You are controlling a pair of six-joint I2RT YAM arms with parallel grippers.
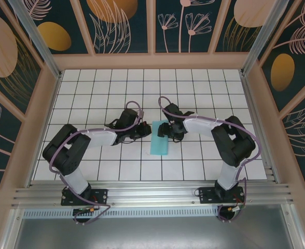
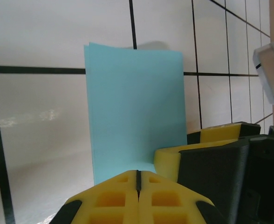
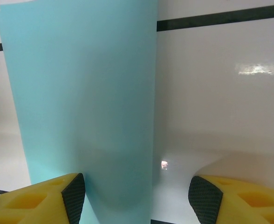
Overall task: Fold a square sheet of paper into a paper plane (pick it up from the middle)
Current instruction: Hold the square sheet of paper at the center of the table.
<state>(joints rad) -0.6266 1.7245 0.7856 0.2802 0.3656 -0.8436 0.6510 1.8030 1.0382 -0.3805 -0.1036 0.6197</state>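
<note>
Pinched fully shut, the left gripper [image 2: 137,176] sits at the 9 o'clock edge of the folded sheet of paper [image 1: 158,140] lying mid-table [image 1: 90,88] — likely pressing its fold flat — while the right gripper [image 3: 136,196], jaws wide, straddles the 3 o'clock edge, perhaps steadying it.

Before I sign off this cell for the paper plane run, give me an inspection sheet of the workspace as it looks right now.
Surface: white tiled table, dark grid lines, glossy.
Job's things: turquoise paper folded into a narrow rectangle, lying on the tiles; no plane shape yet.
Clutter: nothing seen.
Grippers: left pincer shut at the paper's left edge, grip on it unclear; right pincer open, straddling the paper's long edge.
Cables: purple cables run along the arms, clear of the paper.
Surroundings: wood-framed floral panels on three sides; metal rail at the near edge.
</note>
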